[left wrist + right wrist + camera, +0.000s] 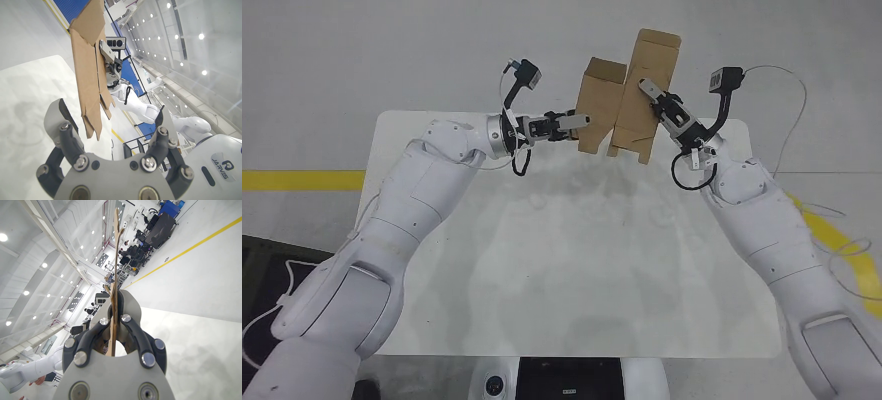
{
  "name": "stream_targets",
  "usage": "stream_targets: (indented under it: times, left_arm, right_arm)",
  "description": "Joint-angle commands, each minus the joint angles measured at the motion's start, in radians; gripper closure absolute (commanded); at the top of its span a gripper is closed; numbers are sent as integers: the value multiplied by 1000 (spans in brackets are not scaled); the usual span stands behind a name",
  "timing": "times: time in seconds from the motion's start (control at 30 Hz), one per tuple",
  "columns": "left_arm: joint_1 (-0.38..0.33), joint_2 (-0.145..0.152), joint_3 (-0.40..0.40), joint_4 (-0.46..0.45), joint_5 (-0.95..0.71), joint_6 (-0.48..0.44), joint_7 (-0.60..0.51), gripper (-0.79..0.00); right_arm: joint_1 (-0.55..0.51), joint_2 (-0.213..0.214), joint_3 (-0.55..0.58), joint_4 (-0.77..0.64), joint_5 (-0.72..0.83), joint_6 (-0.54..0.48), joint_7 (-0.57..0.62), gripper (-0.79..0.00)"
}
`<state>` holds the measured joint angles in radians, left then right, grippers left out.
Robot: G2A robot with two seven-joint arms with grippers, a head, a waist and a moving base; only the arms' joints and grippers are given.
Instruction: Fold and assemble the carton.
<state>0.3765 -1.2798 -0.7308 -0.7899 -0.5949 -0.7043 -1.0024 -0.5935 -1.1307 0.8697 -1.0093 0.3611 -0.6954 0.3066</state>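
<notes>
Carton (602,95), brown and still mostly flat, held in the air over the far edge of the worktop (572,270).
The right tool (650,92) is clenched on its layered cardboard panels. The left tool (580,120) is released, fingers spread, just left of the carton's left panel; I cannot tell whether it touches.

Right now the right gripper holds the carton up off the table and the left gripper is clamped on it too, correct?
Not quite. The left gripper is open, not clamped on the carton, as the left wrist view shows. The right gripper does hold it up off the table.
</notes>
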Motion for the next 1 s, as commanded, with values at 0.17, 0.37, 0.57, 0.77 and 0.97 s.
stream_targets:
  times: [0.17, 0.37, 0.57, 0.77, 0.97]
  left_arm:
    - [18, -14, -11, 23, -24, 18, 12, 0]
    - [24, -25, -17, 38, -11, 23, 20, 0]
    - [18, -35, -27, 48, -3, 21, 17, 0]
    - [-5, -36, -49, 70, 0, 29, -30, 0]
    - [-53, -23, -71, 89, 34, 64, -177, 0]
  right_arm:
    - [-8, -9, 24, 8, -11, 3, 10, 0]
    - [-12, -16, 48, 13, -16, 6, 14, 0]
    - [-17, -21, 72, 17, -20, 8, 27, -376]
    - [-17, -19, 107, 32, -38, -34, 71, -785]
    - [-2, -7, 132, 59, -1, -148, 285, -785]
